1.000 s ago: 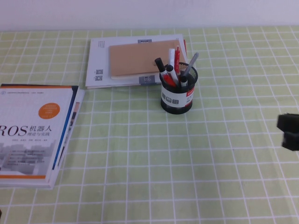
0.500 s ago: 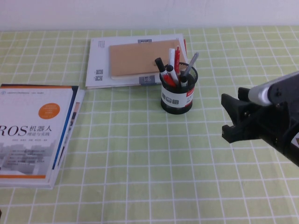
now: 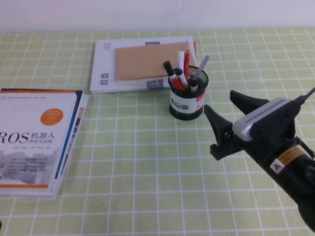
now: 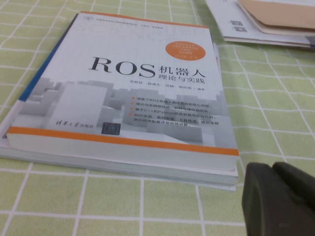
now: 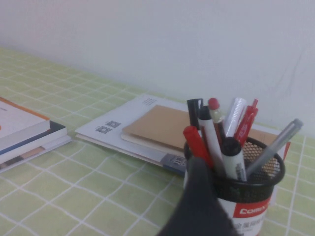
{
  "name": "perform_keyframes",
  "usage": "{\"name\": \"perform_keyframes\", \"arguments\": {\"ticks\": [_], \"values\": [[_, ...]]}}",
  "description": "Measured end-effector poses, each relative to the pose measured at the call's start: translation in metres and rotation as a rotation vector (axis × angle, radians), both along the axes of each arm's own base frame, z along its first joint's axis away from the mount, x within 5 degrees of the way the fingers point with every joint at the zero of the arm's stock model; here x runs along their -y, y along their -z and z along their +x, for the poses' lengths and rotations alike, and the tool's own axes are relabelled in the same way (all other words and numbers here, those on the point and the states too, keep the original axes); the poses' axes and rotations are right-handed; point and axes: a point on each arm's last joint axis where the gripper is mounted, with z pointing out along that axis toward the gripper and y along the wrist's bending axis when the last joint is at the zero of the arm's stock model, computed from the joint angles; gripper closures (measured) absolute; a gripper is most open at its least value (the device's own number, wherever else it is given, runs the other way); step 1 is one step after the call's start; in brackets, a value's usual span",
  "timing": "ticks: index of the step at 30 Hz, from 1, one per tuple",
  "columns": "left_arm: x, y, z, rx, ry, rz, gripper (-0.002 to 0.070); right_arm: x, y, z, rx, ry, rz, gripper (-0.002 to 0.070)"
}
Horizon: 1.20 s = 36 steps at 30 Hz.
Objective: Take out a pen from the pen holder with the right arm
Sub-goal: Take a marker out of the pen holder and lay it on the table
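A black mesh pen holder (image 3: 186, 101) with a white and red label stands upright at the table's middle back. It holds several pens: a grey pen (image 3: 201, 68), a red pen (image 3: 186, 62), white ones and black markers. My right gripper (image 3: 226, 109) hovers just right of the holder and a little nearer, open, its fingers spread wide and holding nothing. In the right wrist view the pen holder (image 5: 244, 195) is close ahead, partly hidden by one dark finger (image 5: 197, 206). My left gripper (image 4: 280, 199) rests low on the table, shut and empty, beside the ROS book's near corner.
A large ROS textbook (image 3: 34, 137) lies at the left on another book. A brown notebook (image 3: 142, 61) on white booklets (image 3: 106, 64) lies right behind the holder. The green checked cloth (image 3: 147, 162) covers the table, and a pale wall stands behind.
My right arm has come in from the right edge toward the pen holder, and its fingers have spread apart. The holder, pens and books have not moved.
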Motion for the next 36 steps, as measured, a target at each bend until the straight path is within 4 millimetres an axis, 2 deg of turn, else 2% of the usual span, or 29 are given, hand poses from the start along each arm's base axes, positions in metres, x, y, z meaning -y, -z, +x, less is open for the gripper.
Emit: {"name": "perform_keyframes", "arguments": {"ticks": [5,11,26,36], "values": [[0.000,0.000,0.000,0.000,0.000,0.000,0.0683,-0.011,0.011,0.010,0.008,-0.031,-0.002,0.0254],[0.000,0.000,0.000,0.000,0.000,0.000,0.0683,-0.025,0.011,0.027,0.026,-0.060,-0.010,0.0272],[0.000,0.000,0.000,0.000,0.000,0.000,0.0683,-0.030,0.022,0.073,-0.008,-0.029,-0.069,0.0346],[0.000,0.000,0.000,0.000,0.000,0.000,0.0683,-0.035,0.021,0.082,-0.007,-0.039,-0.085,0.0439]]}}
